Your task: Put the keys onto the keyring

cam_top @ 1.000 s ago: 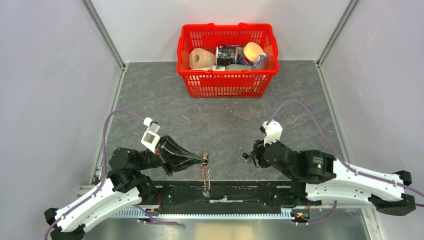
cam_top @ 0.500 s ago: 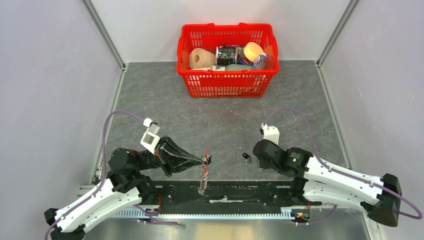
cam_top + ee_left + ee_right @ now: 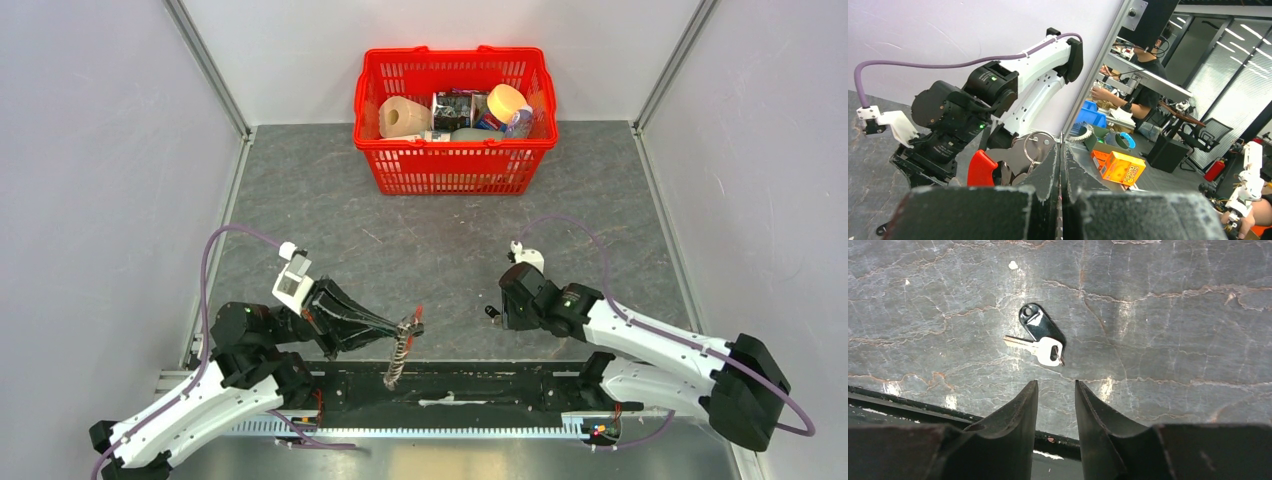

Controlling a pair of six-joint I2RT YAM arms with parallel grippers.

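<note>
Overhead first: grips the keyring [image 3: 400, 352] by its upper end in the left gripper [image 3: 412, 325], clamped shut, raised off the tabletop [image 3: 440, 260] with its lower end dangling over the black rail [image 3: 480, 385], presumably to keep the ring hanging free and reachable instead of lying flat. Leaves the keys [image 3: 492, 313] lying just beyond the rail, to the right of the dangling bunch and apart from it. Holds the right gripper [image 3: 503, 308] low, close beside the keys without visibly touching them; reads as an approach for a pick. Left wrist next: shows both fingers [image 3: 998, 210] pressed together with no gap, nipping the metal of the keyring [image 3: 982, 167] right at the tips, red strap and split ring [image 3: 1035, 145] poking out past them toward the right arm [image 3: 973, 100]; seems chosen to present the ring to the other side. Cannot place the rail here. Right wrist last: looks down past parted jaws, narrow gap, nothing between them, so open and empty. Finds the keys [image 3: 1042, 335], a black fob crossed with a pale silvery key, flat on the stone-patterned surface just beyond the rail [image 3: 908, 407] and just ahead of the fingertips [image 3: 1028, 400], roughly in line with the gap. Judged: keys not yet picked, threading not begun; calls for a descent and a pinch on something thin and flat, likely to skate on the hard top.
</note>
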